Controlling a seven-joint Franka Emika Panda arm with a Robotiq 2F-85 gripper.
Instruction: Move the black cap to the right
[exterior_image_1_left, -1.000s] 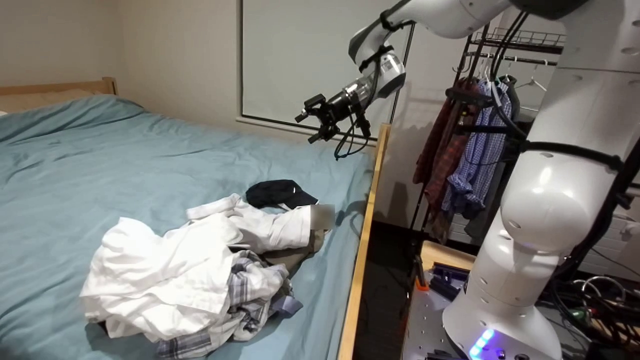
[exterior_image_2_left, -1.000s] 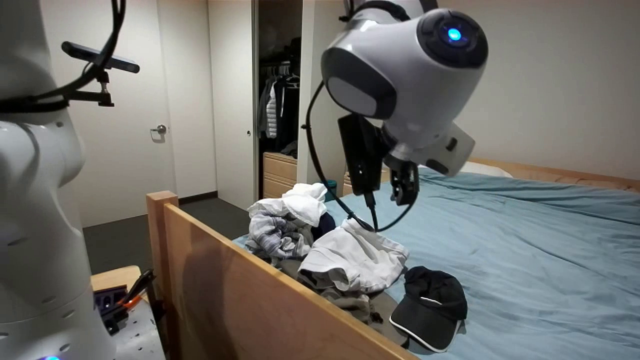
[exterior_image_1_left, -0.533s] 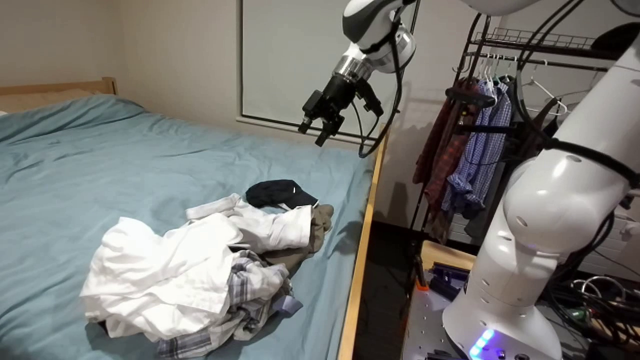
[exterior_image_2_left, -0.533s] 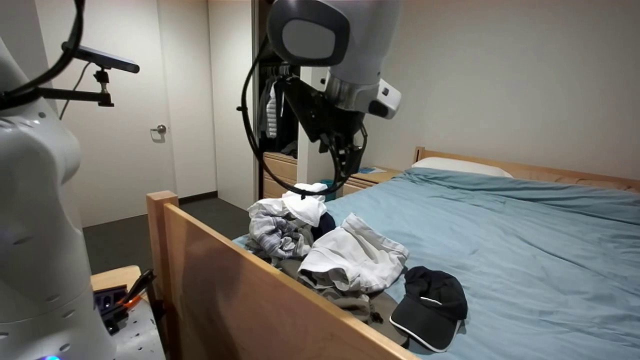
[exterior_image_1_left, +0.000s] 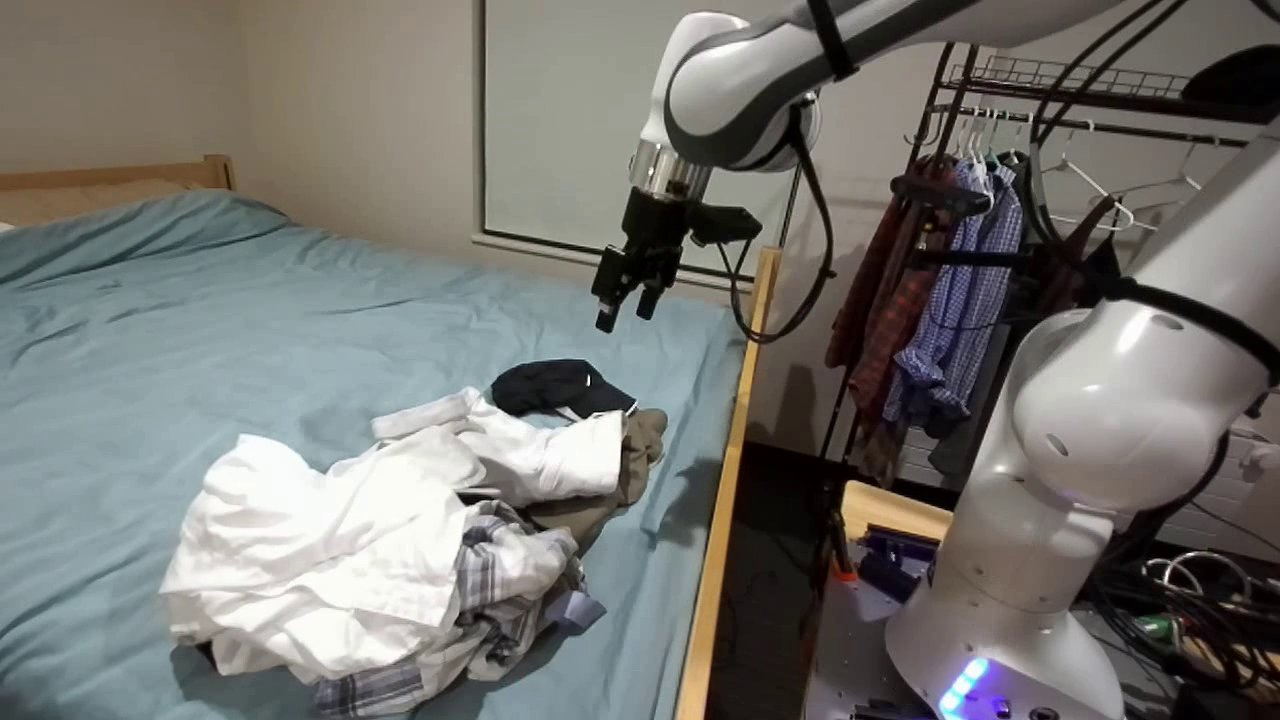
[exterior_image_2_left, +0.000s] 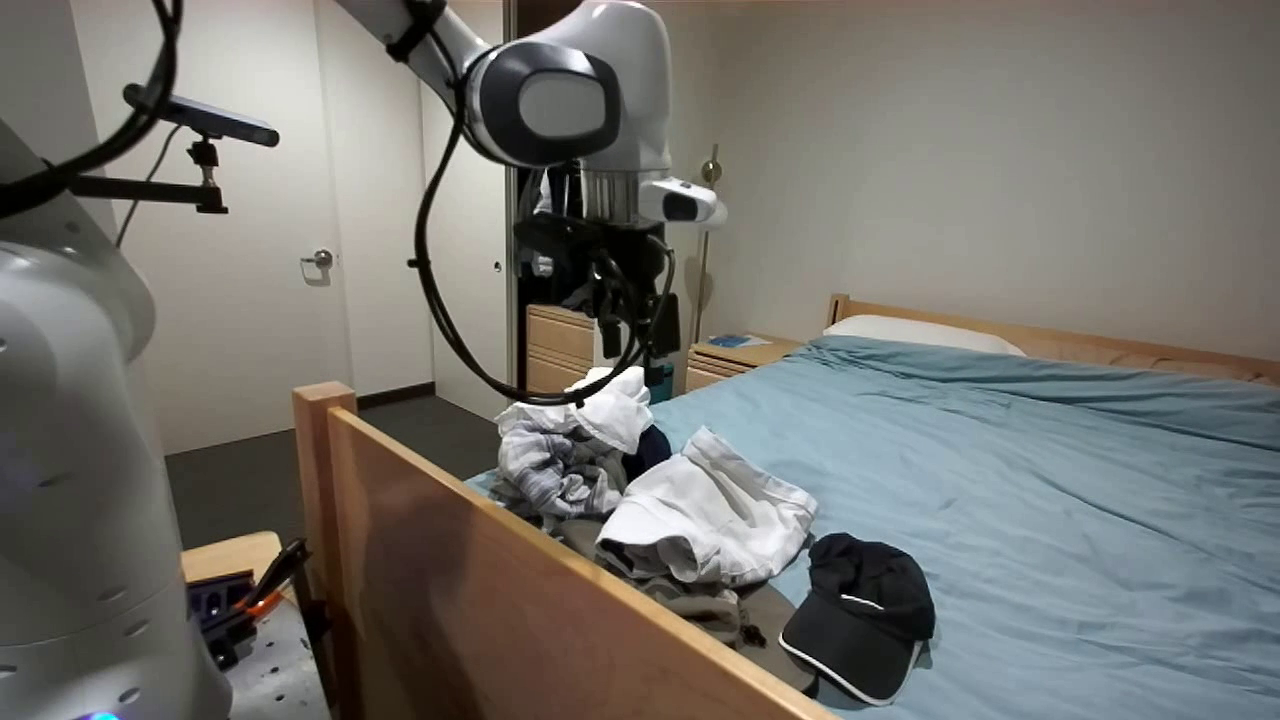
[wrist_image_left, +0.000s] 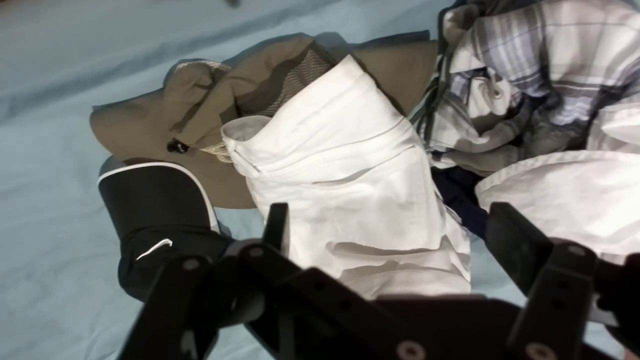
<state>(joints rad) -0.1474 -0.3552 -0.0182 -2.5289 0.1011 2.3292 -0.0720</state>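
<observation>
My tool (wrist_image_left: 389, 220): jaws apart, pointing dn, in mid-air
Blk cap (exterior_image_2_left: 862, 620): bill over brn hat (wrist_image_left: 210, 110), just beside wht cloth (wrist_image_left: 345, 200)

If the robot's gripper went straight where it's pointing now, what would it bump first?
Probably the rumpled white cloth garment: the open gripper frames it in the wrist view. The black, white-trimmed cloth cap lies off to one side. Depth is hard to judge, though.
</observation>
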